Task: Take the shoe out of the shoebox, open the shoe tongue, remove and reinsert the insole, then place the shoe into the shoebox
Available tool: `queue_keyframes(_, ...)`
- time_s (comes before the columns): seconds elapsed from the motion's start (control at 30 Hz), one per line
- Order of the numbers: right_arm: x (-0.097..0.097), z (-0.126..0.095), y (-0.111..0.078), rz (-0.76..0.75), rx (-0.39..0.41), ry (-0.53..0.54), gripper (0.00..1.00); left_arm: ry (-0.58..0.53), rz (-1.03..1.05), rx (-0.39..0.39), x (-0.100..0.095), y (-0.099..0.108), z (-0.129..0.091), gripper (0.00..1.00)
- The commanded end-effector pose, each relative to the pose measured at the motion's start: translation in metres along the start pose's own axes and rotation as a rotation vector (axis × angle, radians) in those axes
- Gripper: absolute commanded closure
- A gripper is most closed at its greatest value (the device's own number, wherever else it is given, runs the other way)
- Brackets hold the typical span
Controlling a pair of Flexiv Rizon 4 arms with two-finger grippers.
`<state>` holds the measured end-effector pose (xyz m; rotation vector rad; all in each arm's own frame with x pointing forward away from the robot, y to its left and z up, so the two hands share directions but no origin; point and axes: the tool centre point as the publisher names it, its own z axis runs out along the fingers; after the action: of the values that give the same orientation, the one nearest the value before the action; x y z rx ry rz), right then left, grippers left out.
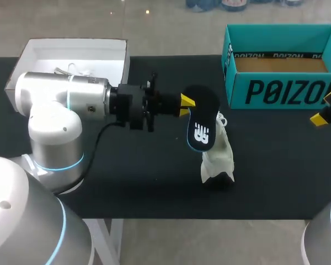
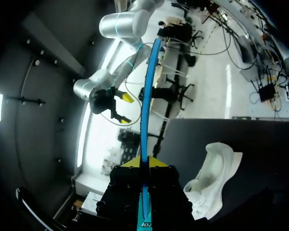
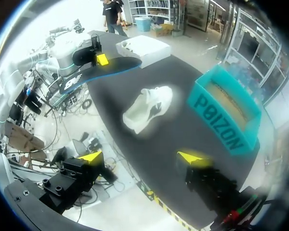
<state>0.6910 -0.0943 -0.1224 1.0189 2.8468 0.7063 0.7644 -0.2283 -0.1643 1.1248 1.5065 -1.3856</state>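
The left gripper [image 1: 185, 106] pinched the insole [image 1: 201, 128] near the white shoe [image 1: 218, 157]. The right gripper [image 3: 142, 157] gaped empty; unheld, I reckoned, the shoe could skid on reinsertion.

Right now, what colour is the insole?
The insole is black with a white logo; head view.

A black desk [image 1: 143, 182] is carrying an open white box [image 1: 125, 63], which is sitting at its far left corner, holding something white, too unclear to identify.

White arms [image 1: 49, 91], cyan rings [image 1: 66, 164], yellow-tipped fingers [image 1: 186, 100]
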Motion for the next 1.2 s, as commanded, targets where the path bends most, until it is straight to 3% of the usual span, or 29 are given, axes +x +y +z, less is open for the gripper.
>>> queue_keyframes(0.03, -0.002, 0.001, 0.002, 0.001, 0.006, 0.003, 0.0, -0.011, -0.036, -0.008, 0.013, -0.008, 0.008, 1.0)
queue_keyframes(0.47, -0.002, 0.001, 0.002, 0.001, 0.006, 0.003, 0.0, 0.035, -0.249, -0.027, 0.07, -0.023, 0.034, 1.0)
queue_keyframes(0.77, -0.002, 0.001, 0.002, 0.001, 0.006, 0.003, 0.0, 0.061, -0.349, -0.033, 0.085, -0.03, 0.036, 1.0)
queue_keyframes(1.2, -0.002, 0.001, 0.002, 0.001, 0.006, 0.003, 0.0, 0.03, -0.375, 0.055, 0.096, -0.026, 0.056, 1.0)
